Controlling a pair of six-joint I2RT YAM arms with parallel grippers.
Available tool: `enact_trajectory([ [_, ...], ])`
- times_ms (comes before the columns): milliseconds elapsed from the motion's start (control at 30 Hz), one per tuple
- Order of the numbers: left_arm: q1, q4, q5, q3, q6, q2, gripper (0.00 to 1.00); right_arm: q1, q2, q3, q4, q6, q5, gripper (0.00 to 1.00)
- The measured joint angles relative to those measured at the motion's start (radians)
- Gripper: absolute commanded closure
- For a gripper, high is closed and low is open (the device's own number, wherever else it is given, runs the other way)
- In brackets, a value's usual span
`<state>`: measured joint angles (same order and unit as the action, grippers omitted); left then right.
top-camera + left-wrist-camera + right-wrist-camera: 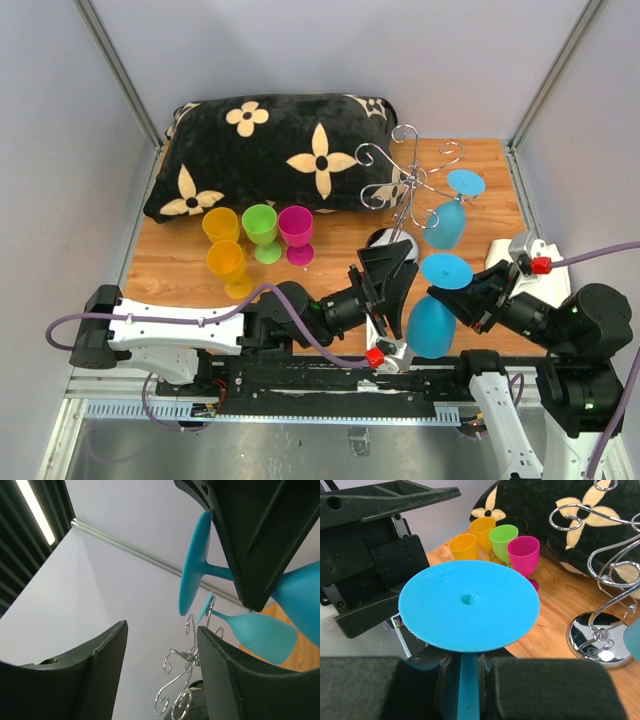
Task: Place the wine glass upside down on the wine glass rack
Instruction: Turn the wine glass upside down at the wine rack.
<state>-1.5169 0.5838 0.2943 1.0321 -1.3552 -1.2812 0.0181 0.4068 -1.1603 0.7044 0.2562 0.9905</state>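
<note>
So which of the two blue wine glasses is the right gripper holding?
The nearer wine glass, stem clamped in the right gripper, foot up; the other blue glass hangs bowl-down at the wine glass rack.

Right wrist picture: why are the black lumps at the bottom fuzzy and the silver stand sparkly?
Right wrist view: the right gripper is too near the lens, so it blurs; the wine glass it holds looks sharp; the wine glass rack mirrors bright light. Left wrist view: a light strip glares white.
</note>
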Motion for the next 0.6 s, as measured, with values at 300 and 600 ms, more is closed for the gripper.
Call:
enact_trajectory([
  [300, -0.031, -0.038, -0.001, 0.028, -0.017, -0.013, 0.59, 0.0, 0.024, -0.003, 0.045, -0.065, 0.012, 0.99],
  [600, -0.038, -0.093, -0.02, 0.065, 0.0, -0.034, 0.63, 0.0, 0.024, -0.003, 0.057, -0.097, 0.037, 0.99],
])
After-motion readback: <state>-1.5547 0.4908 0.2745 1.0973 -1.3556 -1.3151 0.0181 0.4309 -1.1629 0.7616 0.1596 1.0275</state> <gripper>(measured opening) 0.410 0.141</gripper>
